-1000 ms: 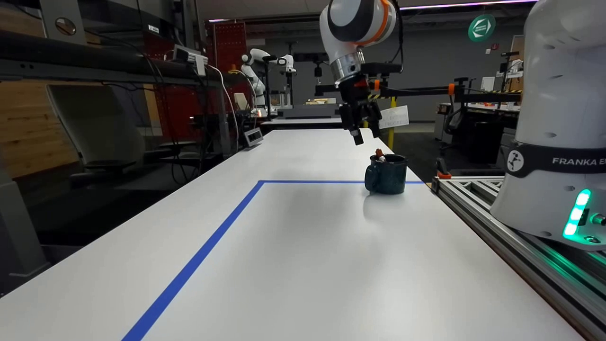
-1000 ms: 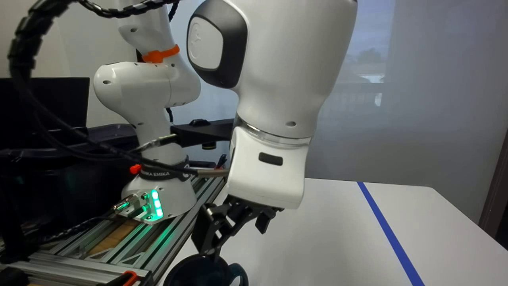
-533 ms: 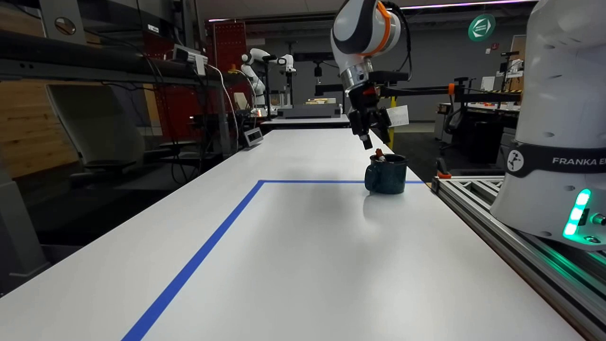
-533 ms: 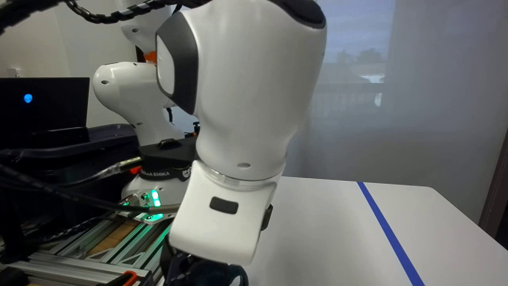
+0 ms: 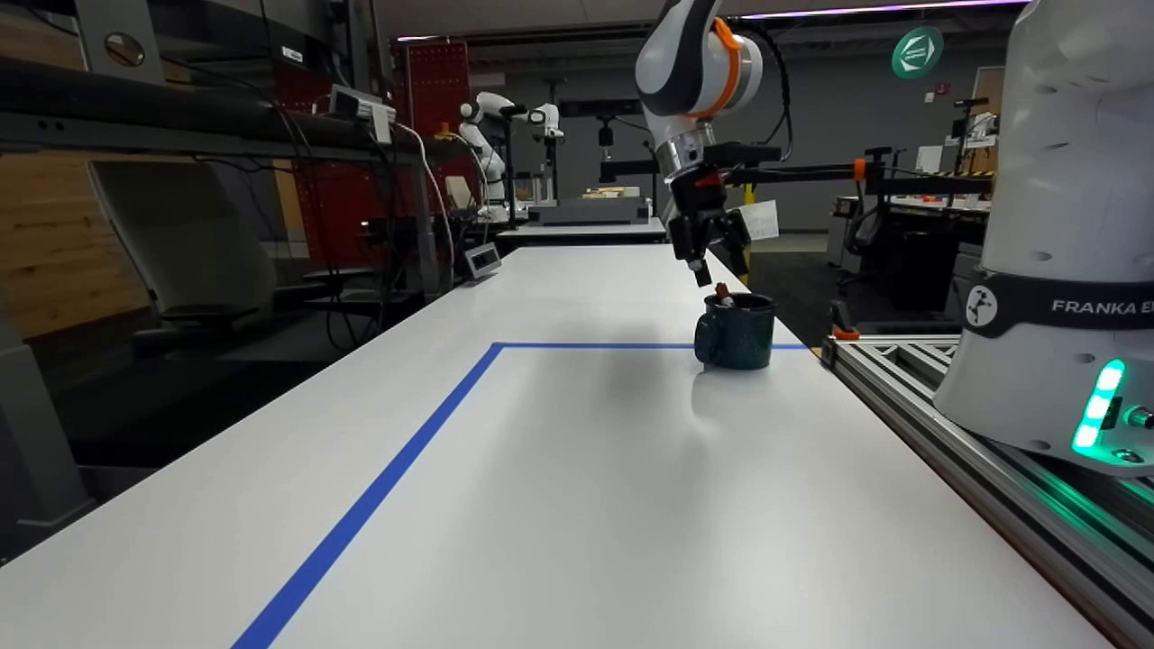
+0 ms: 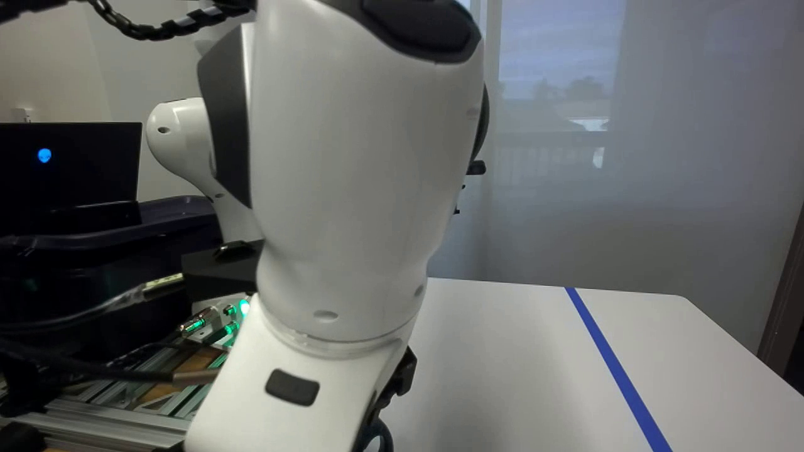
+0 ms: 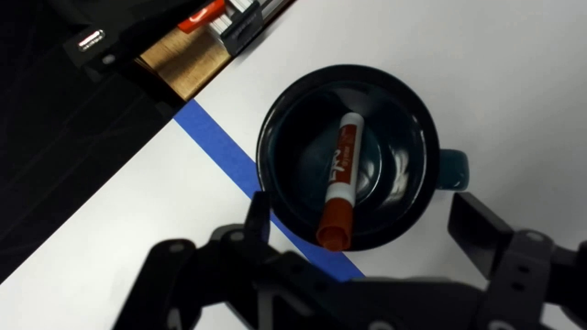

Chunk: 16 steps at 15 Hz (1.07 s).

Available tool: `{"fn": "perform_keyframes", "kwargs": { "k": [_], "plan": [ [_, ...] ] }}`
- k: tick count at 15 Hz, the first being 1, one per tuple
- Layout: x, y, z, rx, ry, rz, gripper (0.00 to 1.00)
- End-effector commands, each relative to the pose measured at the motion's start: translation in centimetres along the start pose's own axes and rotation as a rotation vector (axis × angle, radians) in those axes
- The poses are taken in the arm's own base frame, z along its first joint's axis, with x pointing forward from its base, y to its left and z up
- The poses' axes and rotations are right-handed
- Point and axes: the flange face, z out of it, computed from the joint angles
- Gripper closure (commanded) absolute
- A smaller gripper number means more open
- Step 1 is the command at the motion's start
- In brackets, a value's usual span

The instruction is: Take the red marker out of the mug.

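We see a white marker point(image 7: 344, 178), red-labelled, red-capped, tilted in the mug point(image 5: 750, 338); the gripper point(image 7: 362, 204) gapes. In an exterior view the arm point(image 6: 352, 188) hides the marker.

The white arm point(image 6: 352, 188) hides most of the mug point(image 6: 387, 435)

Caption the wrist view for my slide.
The marker leans in the mug, red cap sticking out, the open hand poised close by.

Soft glare on table point(image 5: 595, 487); glints inside mug point(image 7: 406, 137).
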Motion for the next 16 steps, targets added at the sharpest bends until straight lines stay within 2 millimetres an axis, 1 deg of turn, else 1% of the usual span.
{"fn": "perform_keyframes", "kwargs": {
  "k": [1,2,3,5,6,7,8,9,10,11,12,13,16],
  "plan": [
    [0.8,0.4,0.3,0.021,-0.003,0.005,0.06],
    [0.9,0.4,0.4,0.020,-0.006,0.007,0.12],
    [1.1,0.4,0.5,0.019,-0.009,0.009,0.15],
    [1.2,0.6,0.5,0.019,-0.010,0.015,0.27],
    [1.3,0.7,0.5,0.019,-0.010,0.017,0.29],
    [1.4,0.7,0.5,0.021,-0.013,0.018,0.37],
    [1.5,0.8,0.4,0.021,-0.010,0.020,0.35],
    [1.6,0.8,0.3,0.021,-0.008,0.022,0.41],
    [1.6,0.8,0.3,0.022,-0.009,0.022,0.39],
    [1.7,0.8,0.3,0.023,-0.006,0.024,0.44],
    [1.8,0.9,0.2,0.023,-0.005,0.027,0.44],
    [1.8,0.9,0.2,0.024,-0.004,0.028,0.48],
    [1.9,0.9,0.2,0.026,-0.007,0.030,0.52]
  ]
}}
